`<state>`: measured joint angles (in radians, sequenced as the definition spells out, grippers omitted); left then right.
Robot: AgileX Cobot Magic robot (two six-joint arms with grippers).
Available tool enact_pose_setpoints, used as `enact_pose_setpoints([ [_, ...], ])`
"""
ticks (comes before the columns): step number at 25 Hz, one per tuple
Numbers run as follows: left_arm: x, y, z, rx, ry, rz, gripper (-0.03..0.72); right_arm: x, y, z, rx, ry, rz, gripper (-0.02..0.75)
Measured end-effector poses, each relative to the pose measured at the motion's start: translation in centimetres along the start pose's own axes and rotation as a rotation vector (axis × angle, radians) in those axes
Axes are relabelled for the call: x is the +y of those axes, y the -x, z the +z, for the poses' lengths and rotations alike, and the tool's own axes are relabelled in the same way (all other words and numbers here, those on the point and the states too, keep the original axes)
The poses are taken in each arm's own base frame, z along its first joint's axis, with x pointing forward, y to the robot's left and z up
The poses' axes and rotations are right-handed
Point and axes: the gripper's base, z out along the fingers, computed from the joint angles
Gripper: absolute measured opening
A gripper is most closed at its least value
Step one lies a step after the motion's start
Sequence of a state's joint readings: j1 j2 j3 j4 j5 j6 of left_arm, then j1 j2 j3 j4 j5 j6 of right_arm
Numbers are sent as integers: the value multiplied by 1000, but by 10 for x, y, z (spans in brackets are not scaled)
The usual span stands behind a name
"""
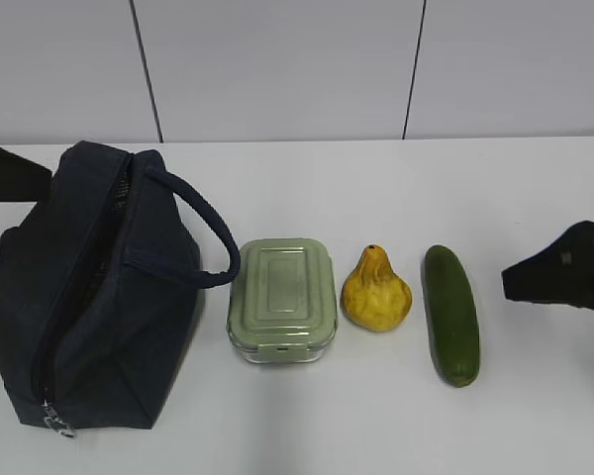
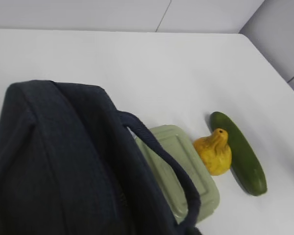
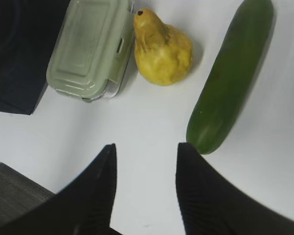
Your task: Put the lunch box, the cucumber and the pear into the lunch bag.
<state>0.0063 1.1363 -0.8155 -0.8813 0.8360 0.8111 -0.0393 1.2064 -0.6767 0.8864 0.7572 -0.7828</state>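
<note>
Green cucumber (image 1: 451, 315) lengthwise front-to-back, beside pear (image 1: 375, 292), neck pointing away.

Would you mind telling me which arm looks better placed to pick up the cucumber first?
Right, most likely. The right gripper hangs open just short of the cucumber, which lies at the right end of the row. The left arm sits over the bag, with the lunch box and pear between.
</note>
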Motion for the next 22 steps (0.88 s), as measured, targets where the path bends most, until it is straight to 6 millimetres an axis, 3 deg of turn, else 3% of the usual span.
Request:
enact_pose_setpoints([
  [9, 17, -9, -1, 109, 227, 7, 239, -34, 32, 16, 191, -222, 31, 317],
  [14, 11, -14, 4, 186, 300, 62, 239, -27, 44, 21, 188, -247, 2, 317],
  [22, -5, -20, -1, 237, 257, 90, 239, -14, 34, 58, 331, -300, -63, 317],
])
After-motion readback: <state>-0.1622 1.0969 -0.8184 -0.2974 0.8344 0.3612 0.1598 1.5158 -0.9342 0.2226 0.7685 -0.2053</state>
